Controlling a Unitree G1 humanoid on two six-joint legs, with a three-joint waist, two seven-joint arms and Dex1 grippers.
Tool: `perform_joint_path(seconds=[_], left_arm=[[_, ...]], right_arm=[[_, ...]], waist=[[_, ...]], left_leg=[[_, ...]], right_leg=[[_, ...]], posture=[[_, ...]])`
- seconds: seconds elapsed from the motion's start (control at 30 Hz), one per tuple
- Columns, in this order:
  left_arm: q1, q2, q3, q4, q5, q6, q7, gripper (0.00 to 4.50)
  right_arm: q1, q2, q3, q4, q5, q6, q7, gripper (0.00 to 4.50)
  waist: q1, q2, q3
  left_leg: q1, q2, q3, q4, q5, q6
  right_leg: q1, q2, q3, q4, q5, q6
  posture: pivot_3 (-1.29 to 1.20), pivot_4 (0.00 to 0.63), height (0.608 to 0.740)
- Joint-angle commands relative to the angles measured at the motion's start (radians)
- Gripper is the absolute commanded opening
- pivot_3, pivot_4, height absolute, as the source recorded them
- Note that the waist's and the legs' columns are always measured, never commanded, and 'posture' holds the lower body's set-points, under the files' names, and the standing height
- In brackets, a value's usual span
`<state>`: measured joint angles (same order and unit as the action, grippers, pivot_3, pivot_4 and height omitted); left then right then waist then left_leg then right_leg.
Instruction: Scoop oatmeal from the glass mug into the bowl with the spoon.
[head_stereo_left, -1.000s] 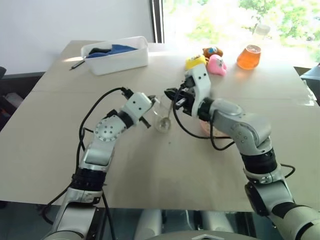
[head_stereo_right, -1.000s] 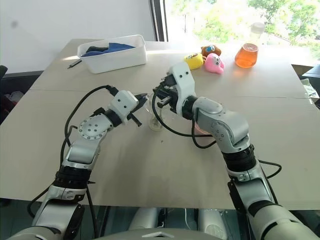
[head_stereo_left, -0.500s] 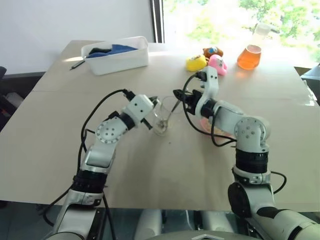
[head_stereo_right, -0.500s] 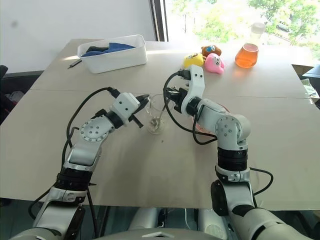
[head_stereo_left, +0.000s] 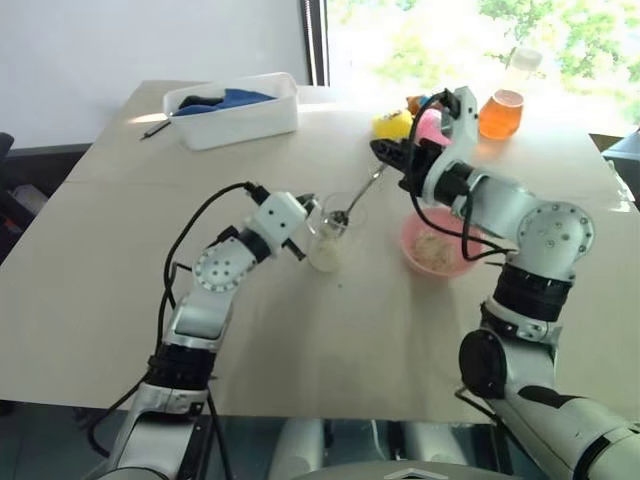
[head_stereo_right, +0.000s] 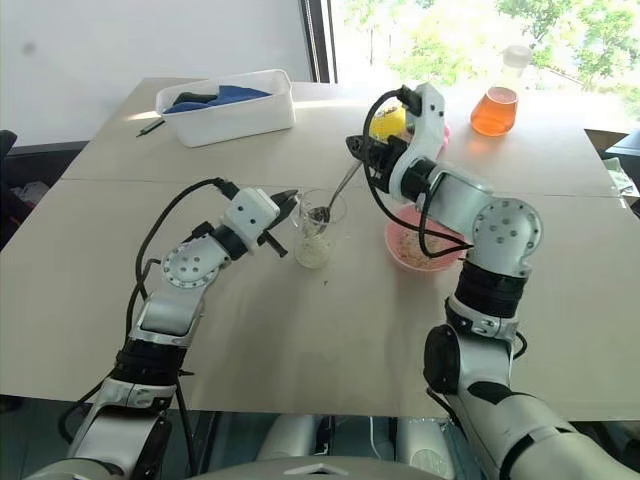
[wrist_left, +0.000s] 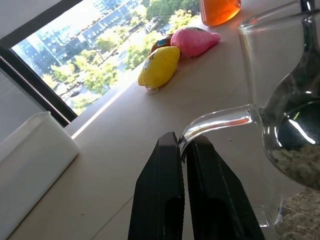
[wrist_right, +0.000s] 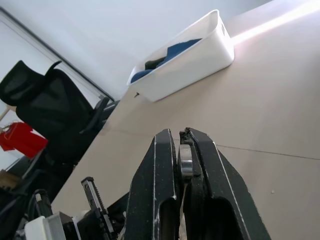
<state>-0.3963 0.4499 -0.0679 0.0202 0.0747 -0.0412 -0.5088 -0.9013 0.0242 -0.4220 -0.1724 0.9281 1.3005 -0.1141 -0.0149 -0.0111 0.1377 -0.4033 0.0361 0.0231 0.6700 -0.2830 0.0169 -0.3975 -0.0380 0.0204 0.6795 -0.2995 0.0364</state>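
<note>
The glass mug (head_stereo_left: 325, 235) stands mid-table with oatmeal (head_stereo_left: 324, 259) in its bottom. My left gripper (head_stereo_left: 308, 204) is shut on the mug's handle (wrist_left: 215, 121). My right gripper (head_stereo_left: 386, 153), higher up and to the right of the mug, is shut on the spoon's handle (wrist_right: 185, 161). The spoon (head_stereo_left: 362, 192) slants down to the left. Its oval end (wrist_left: 294, 131) sits inside the mug near the rim and carries some oatmeal. The pink bowl (head_stereo_left: 410, 243) stands just right of the mug, below my right forearm, with oatmeal (head_stereo_left: 436, 250) in it.
At the back left are a white tub (head_stereo_left: 232, 112) holding blue cloth and a black pen (head_stereo_left: 155, 128). Behind my right gripper lie a yellow toy (head_stereo_left: 388, 125) and a pink toy (head_stereo_left: 430, 122), with a flask of orange liquid (head_stereo_left: 499, 111) further right. A black chair (wrist_right: 55, 115) stands beyond the table.
My right arm swung right and up, rolling the wrist and drawing the spoon up from deep in the mug to near its rim. This uncovered the pink bowl. The left gripper kept still.
</note>
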Motion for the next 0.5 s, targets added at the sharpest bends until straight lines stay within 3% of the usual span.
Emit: perform_joint_path(seconds=[0.03, 0.5], left_arm=[[-0.008, -0.014, 0.007, 0.010, -0.008, -0.053, 0.018, 0.02], [-0.048, -0.038, -0.021, 0.143, 0.041, -0.211, 0.076, 0.02]], right_arm=[[-0.043, -0.009, -0.060, -0.013, 0.090, 0.023, -0.045, 0.00], [-0.076, -0.092, -0.151, 0.027, 0.317, 0.026, -0.238, 0.00]], waist=[[0.000, 0.000, 0.000], [0.000, 0.000, 0.000]], left_leg=[[0.000, 0.000, 0.000, 0.000, 0.000, 0.000], [0.000, 0.000, 0.000, 0.000, 0.000, 0.000]], right_leg=[[0.000, 0.000, 0.000, 0.000, 0.000, 0.000], [0.000, 0.000, 0.000, 0.000, 0.000, 0.000]], posture=[[0.00, 0.150, 0.740], [0.00, 0.150, 0.740]])
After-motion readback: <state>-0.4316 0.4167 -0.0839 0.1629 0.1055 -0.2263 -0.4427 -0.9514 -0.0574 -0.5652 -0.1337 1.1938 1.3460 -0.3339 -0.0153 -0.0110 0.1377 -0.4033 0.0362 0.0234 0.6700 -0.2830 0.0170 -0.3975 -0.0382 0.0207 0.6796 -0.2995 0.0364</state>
